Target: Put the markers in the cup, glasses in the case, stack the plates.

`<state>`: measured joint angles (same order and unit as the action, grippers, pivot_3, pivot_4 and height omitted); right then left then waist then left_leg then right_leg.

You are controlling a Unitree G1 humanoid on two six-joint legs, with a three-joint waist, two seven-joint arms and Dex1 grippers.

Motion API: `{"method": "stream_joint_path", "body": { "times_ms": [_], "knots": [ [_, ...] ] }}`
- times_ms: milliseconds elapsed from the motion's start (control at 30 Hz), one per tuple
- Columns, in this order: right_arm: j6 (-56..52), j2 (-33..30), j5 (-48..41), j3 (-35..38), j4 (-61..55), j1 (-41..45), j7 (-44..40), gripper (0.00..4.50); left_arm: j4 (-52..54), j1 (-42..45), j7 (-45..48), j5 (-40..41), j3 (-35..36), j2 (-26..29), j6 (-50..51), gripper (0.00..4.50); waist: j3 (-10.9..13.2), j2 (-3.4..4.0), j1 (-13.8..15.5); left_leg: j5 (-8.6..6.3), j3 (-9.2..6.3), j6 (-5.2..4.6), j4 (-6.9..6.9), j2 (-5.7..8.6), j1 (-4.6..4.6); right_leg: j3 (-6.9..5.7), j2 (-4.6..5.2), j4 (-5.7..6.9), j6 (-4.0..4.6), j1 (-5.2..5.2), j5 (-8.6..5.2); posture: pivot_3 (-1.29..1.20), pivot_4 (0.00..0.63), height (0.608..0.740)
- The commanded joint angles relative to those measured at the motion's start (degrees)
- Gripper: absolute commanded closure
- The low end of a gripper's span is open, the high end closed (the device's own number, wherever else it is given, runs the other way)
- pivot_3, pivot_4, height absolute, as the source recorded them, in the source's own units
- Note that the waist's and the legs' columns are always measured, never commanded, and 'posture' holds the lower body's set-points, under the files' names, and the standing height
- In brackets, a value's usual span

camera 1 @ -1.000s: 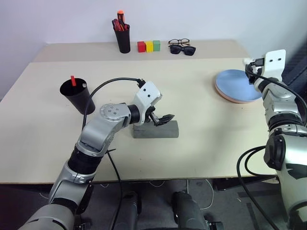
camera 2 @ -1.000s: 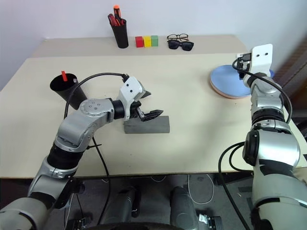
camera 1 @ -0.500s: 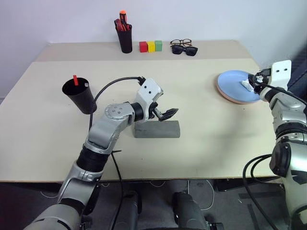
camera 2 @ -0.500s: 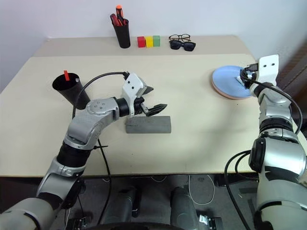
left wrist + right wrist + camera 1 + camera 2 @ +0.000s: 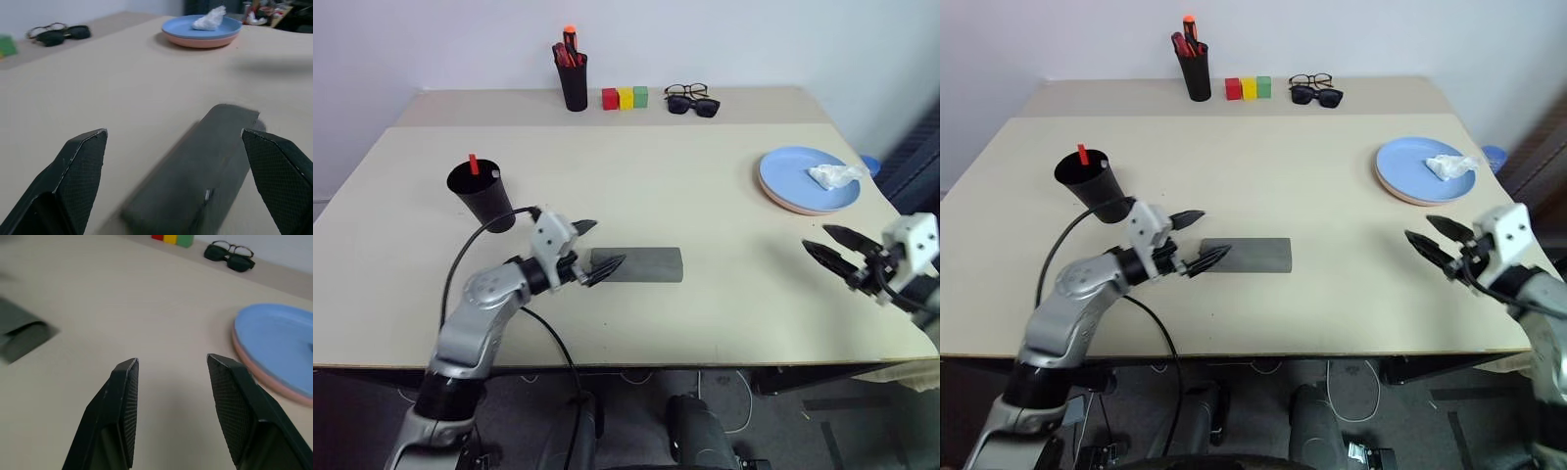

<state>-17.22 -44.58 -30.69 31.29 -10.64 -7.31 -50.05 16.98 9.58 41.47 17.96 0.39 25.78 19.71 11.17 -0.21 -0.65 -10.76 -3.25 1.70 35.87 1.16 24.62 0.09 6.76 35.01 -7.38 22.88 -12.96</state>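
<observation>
grey case (image 5: 636,264) lies closed near the table's (image 5: 705,196) front edge, my left gripper (image 5: 592,249) spread wide at its end, holding nothing. my right gripper (image 5: 837,251) hangs part open and empty by the right edge, in front of the stacked plates (image 5: 808,180), blue over pink, a crumpled white scrap (image 5: 837,175) on top. cup (image 5: 485,193) stands toward the left edge, a red-tipped marker (image 5: 473,164) inside. a careless sweep could, i judge, shove the case or tip the cup.

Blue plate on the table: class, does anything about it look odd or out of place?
Yes. A crumpled white wad, perhaps tissue, lies on the blue plate, which sits stacked on the pink plate. It belongs to neither plate. Nothing looks spilled or broken, and the stack sits level.
</observation>
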Motion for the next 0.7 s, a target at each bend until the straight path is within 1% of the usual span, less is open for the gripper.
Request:
{"method": "stream_joint_path", "body": {
  "times_ms": [33,100,200,333,433,467,533,567,700],
  "knots": [
    [-1.51,0.90,-3.79,6.47,-8.32,-6.44,-0.80,2.28,5.92,-6.33,0.73,2.08,4.51,2.70,-1.01,0.00,0.00,0.00,0.05,-0.05,0.02,0.04,-0.01,-0.02,0.00,0.00,0.02,-0.04,0.01,0.00,-0.01,0.00,0.150,0.740],
    [-2.16,1.77,-5.10,8.27,-10.00,-8.73,-0.26,2.28,7.78,-9.29,0.53,2.87,5.86,3.50,-0.84,0.00,0.00,0.00,0.00,-0.11,0.04,0.14,-0.01,-0.10,0.02,0.01,0.07,-0.05,0.02,0.02,-0.02,0.00,0.150,0.740],
    [-2.14,4.16,-5.17,8.35,-12.35,-11.10,1.89,2.28,9.30,-12.72,0.67,3.94,7.91,4.81,-0.77,0.00,-0.06,0.04,0.00,-0.13,0.03,0.16,-0.01,-0.20,0.06,0.01,0.07,-0.18,-0.11,0.02,-0.10,0.00,0.150,0.740],
    [-3.49,4.89,-4.17,6.75,-12.69,-13.05,2.83,2.28,10.10,-13.32,-0.13,4.28,7.55,4.99,-0.30,0.00,-0.23,0.19,0.04,-0.14,0.05,0.16,-0.30,-0.45,0.24,-0.14,0.03,-0.88,0.06,0.00,0.02,0.00,0.150,0.740],
    [-4.36,5.20,-4.96,6.63,-12.65,-13.72,3.07,1.46,10.43,-12.90,-0.63,4.81,7.42,5.06,0.27,0.00,-0.23,0.19,0.09,-0.14,0.25,0.13,-0.28,-0.45,0.32,-0.13,0.10,-0.94,0.11,0.04,0.05,0.00,0.150,0.740],
    [-3.73,5.30,-4.71,6.69,-12.78,-13.82,2.98,0.94,10.57,-12.72,-0.78,5.03,7.58,5.14,0.40,0.00,-0.24,0.18,0.12,-0.16,0.31,0.10,-0.28,-0.45,0.38,-0.13,0.11,-0.94,0.29,0.10,0.16,0.00,0.150,0.740],
    [-3.13,5.34,-4.44,6.62,-12.70,-13.70,2.88,0.04,10.66,-12.50,-0.84,5.30,7.72,5.50,0.80,0.00,-0.24,0.18,0.19,-0.14,0.44,0.06,-0.29,-0.46,0.56,-0.14,0.07,-0.89,0.29,0.35,0.17,0.00,0.150,0.740],
    [-2.63,5.21,-3.96,6.46,-12.59,-13.72,2.68,0.04,10.72,-12.55,-0.75,5.29,7.75,5.62,0.76,0.00,-0.24,0.18,0.21,-0.06,0.45,-0.07,-0.29,-0.46,0.62,-0.15,0.03,-0.85,0.29,0.43,0.18,0.00,0.150,0.740],
    [-2.17,5.16,-4.07,6.24,-11.66,-13.70,1.79,0.04,11.42,-13.15,-0.04,6.29,7.85,6.34,1.41,0.00,-0.24,0.18,0.20,-0.05,0.45,-0.10,-0.27,-0.41,0.62,-0.17,-0.07,-0.78,0.29,0.47,0.18,0.00,0.150,0.740]
  ]
}}
